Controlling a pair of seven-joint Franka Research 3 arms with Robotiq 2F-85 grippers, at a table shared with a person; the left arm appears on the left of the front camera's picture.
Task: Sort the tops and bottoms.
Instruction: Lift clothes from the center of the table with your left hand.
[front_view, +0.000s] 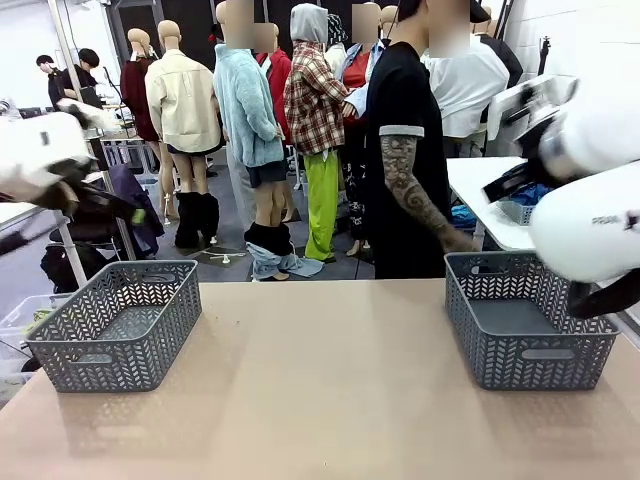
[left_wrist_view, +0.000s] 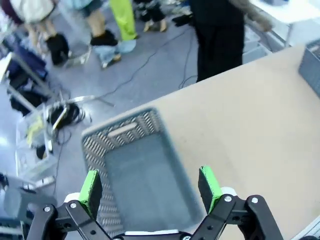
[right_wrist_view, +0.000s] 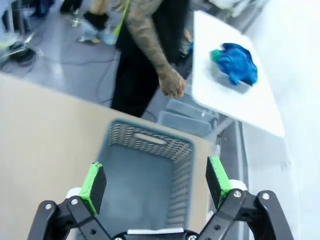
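Note:
A heap of bright blue garments (right_wrist_view: 236, 66), with a sea-green bit at one edge, lies in a small basket on a white side table (right_wrist_view: 255, 107) beyond the tan table. In the front view the blue cloth (front_view: 533, 193) peeks out behind my right arm. My right gripper (right_wrist_view: 157, 177) hangs open and empty above the right grey basket (right_wrist_view: 145, 175). My left gripper (left_wrist_view: 150, 182) is open and empty above the left grey basket (left_wrist_view: 135, 165). Both baskets look empty inside.
The left basket (front_view: 115, 325) and the right basket (front_view: 525, 320) stand at the two ends of the tan table (front_view: 320, 390). A person in black (front_view: 405, 150) stands at the far side, one hand (right_wrist_view: 172, 85) hanging near the side table. Bins sit on the floor.

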